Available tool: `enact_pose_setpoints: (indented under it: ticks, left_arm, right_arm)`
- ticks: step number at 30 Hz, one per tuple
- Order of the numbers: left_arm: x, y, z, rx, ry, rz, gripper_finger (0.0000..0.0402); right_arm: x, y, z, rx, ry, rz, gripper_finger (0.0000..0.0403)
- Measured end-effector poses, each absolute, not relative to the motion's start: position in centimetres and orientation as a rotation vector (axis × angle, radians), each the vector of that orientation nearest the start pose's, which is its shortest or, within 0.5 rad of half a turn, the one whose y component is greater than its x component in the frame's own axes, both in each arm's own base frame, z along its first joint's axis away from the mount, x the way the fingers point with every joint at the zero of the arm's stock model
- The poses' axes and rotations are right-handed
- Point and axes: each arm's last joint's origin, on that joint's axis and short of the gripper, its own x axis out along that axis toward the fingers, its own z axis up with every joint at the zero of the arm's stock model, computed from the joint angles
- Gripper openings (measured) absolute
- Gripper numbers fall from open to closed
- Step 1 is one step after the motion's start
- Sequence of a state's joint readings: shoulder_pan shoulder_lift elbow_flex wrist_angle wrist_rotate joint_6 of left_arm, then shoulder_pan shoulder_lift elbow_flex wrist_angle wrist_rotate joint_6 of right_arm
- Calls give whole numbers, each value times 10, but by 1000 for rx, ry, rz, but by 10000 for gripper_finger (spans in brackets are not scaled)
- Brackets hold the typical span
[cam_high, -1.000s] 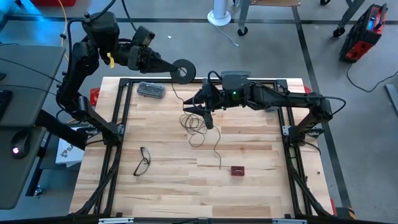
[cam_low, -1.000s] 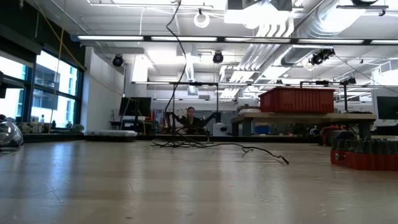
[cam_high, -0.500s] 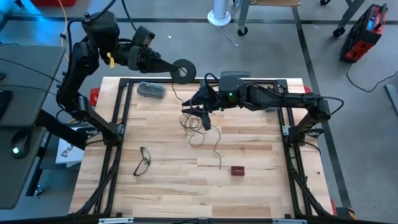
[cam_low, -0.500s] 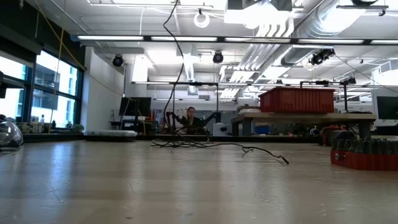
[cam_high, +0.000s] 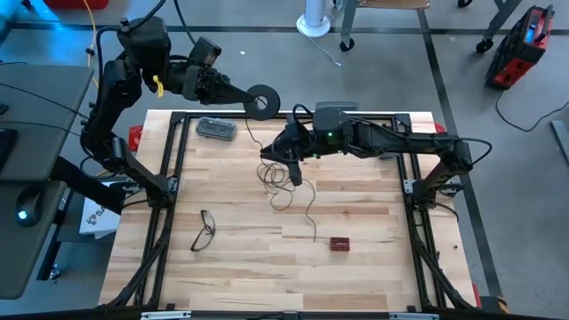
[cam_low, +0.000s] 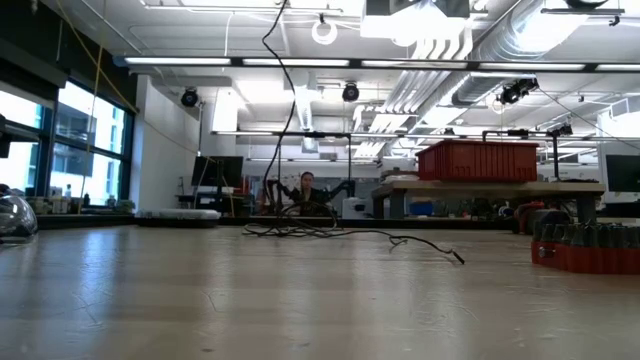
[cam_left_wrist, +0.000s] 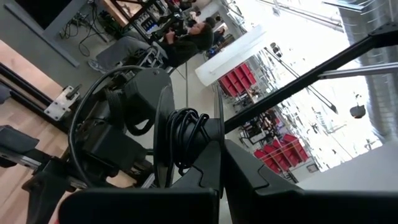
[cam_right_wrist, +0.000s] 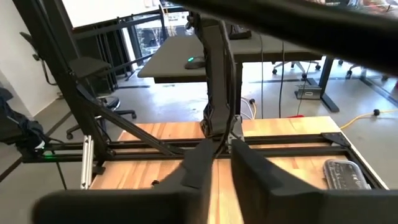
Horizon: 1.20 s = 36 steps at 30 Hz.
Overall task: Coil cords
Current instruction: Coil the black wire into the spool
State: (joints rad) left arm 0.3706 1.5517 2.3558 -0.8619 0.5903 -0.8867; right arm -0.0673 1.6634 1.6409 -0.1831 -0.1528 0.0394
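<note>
The small round black reel (cam_high: 260, 100), pale at its centre, hangs above the table's far edge, with my left gripper (cam_high: 242, 96) shut on it. In the left wrist view, dark cord (cam_left_wrist: 185, 138) is wound between its flanges. From the reel the thin cord (cam_low: 285, 70) drops to a loose heap (cam_high: 280, 178) on the wood. Its free end (cam_high: 315, 238) lies nearer the front. My right gripper (cam_high: 283, 160) hovers over the heap just below the reel, fingers close on the cord. My left gripper holds the reel by the rim nearest the arm (cam_left_wrist: 214, 163), pinched between its two fingers, reaching level from the table's left. The reel is lifted clear, its flat face up. My right gripper has the strand below the reel (cam_right_wrist: 221, 138) between its fingertips, reaching almost level from the right. The cord hangs slack to the heap.
Black-framed eyeglasses (cam_high: 204, 229) lie near the left front. A small red block (cam_high: 340, 243) sits near the cord's free end. A clear case (cam_high: 216, 129) rests at the far left. The black frame rails (cam_high: 169, 178) border the wood on both sides.
My right gripper has stayed over the heap, and its fingers have drawn closer together around the strand. The upper part of the hanging cord has shifted slightly sideways in the low view. The reel and my left arm have kept still.
</note>
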Motion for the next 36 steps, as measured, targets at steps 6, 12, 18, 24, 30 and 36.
enact_pose_setpoints:
  ticks: [6, 12, 18, 24, 30, 36]
  left_arm:
    - [223, 69, 580, -910, 146, -183, 0]
    - [223, 72, 576, -947, 166, -128, 0]
    - [218, 79, 565, -1006, 252, -35, 0]
    - [216, 74, 556, -1124, 377, -72, 0]
    - [216, 66, 550, -1197, 461, -46, 0]
    - [214, 68, 554, -1150, 374, 28, 0]
  right_arm:
    - [385, -21, 403, 68, 191, 72, 4]
    - [362, -13, 418, 73, 221, 88, 0]
    - [325, -5, 443, 68, 215, 92, 0]
    - [295, -7, 456, 48, 242, 28, 0]
    - [273, -16, 466, 29, 243, -30, 0]
    - [260, -20, 470, 30, 249, -50, 0]
